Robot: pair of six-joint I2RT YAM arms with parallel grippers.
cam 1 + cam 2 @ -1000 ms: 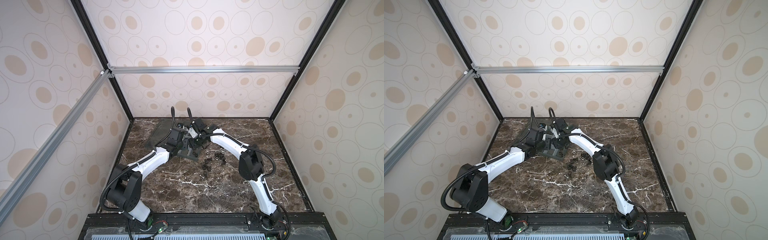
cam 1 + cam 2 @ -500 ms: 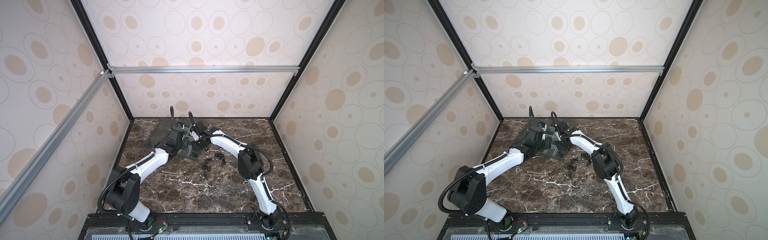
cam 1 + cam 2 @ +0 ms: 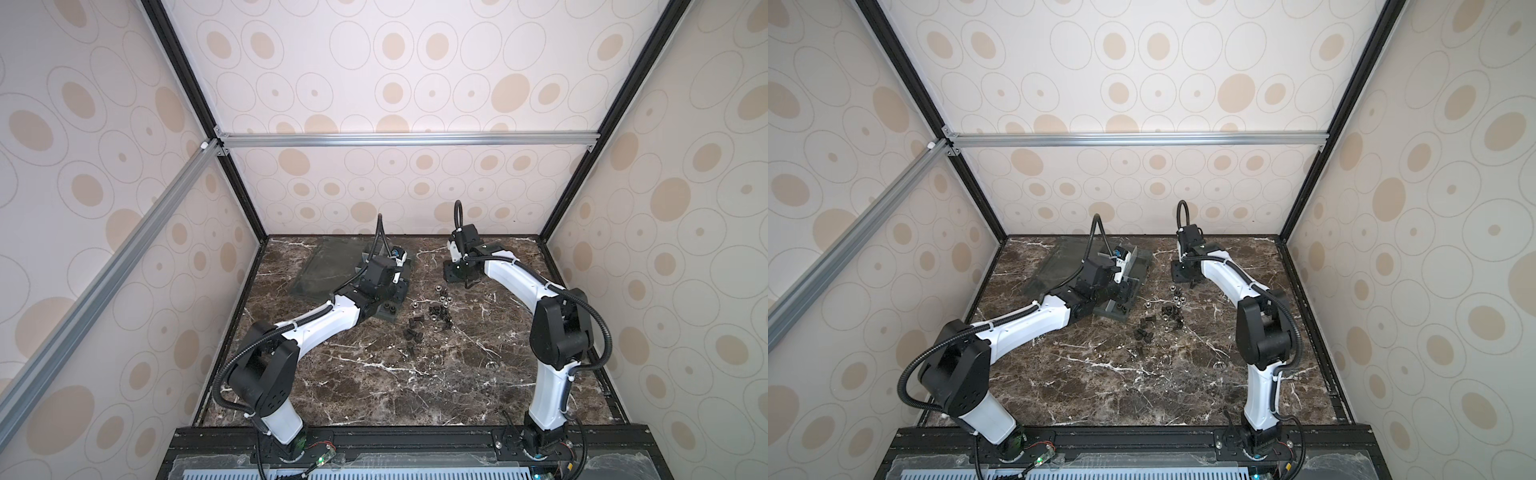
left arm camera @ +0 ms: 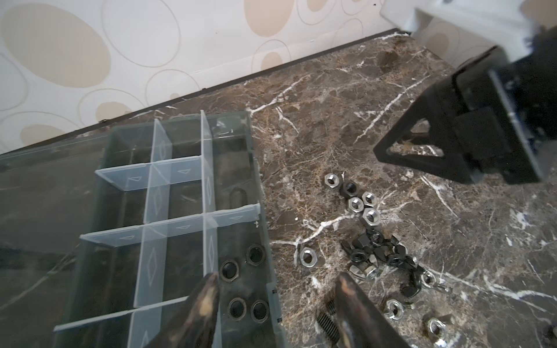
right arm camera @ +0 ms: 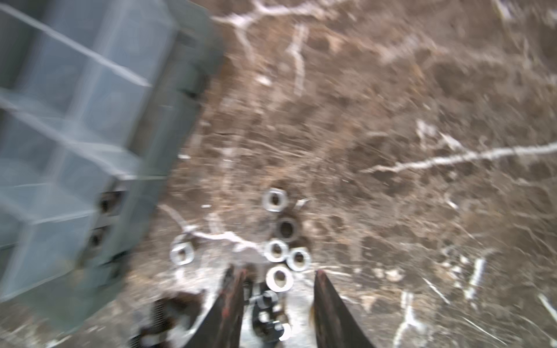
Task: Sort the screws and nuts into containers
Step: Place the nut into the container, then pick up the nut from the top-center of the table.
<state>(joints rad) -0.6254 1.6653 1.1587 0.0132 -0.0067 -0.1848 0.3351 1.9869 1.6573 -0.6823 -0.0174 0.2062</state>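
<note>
Withdrawal of the right end effector (image 5: 276, 271) is the change. Half a second ago it hung over the box (image 4: 256, 168) beside the left one. Now it is off to the side, above the loose nuts (image 4: 355, 203) on the surface (image 4: 331, 105), fingers moderately apart with nothing gripped. The left end effector (image 4: 277, 275) stays straddling the box's outer wall at a corner cell (image 4: 241, 241), wide and empty. Four black nuts (image 4: 229, 269) lie in that cell, while the screws (image 4: 327, 322) remain outside. Probably a drop is done and the next pick is starting.
</note>
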